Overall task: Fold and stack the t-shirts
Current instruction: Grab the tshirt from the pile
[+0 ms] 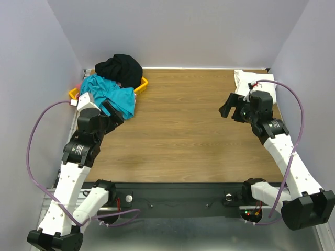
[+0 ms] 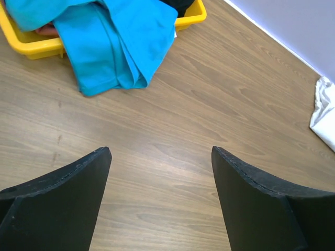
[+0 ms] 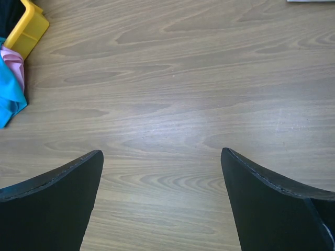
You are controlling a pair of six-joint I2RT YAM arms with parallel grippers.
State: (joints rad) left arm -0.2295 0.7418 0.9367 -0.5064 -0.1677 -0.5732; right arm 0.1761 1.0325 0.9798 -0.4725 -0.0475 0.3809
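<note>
The teal-blue t-shirt (image 1: 111, 94) hangs out of the yellow tray (image 1: 142, 85) onto the table at the back left; it also shows in the left wrist view (image 2: 112, 44). The black t-shirt (image 1: 119, 67) is heaped on top in the tray. A bit of pink t-shirt (image 3: 13, 63) shows by the tray. The white t-shirt (image 1: 250, 79) lies at the back right corner. The dusty red t-shirt is hidden. My left gripper (image 1: 115, 112) is open and empty, just in front of the teal t-shirt. My right gripper (image 1: 227, 108) is open and empty above the bare table.
The yellow tray (image 2: 31, 44) sits against the back left wall. White walls close the table at the back and both sides. A purple cable loops out from each arm. The white cloth (image 2: 324, 112) shows at the right edge of the left wrist view.
</note>
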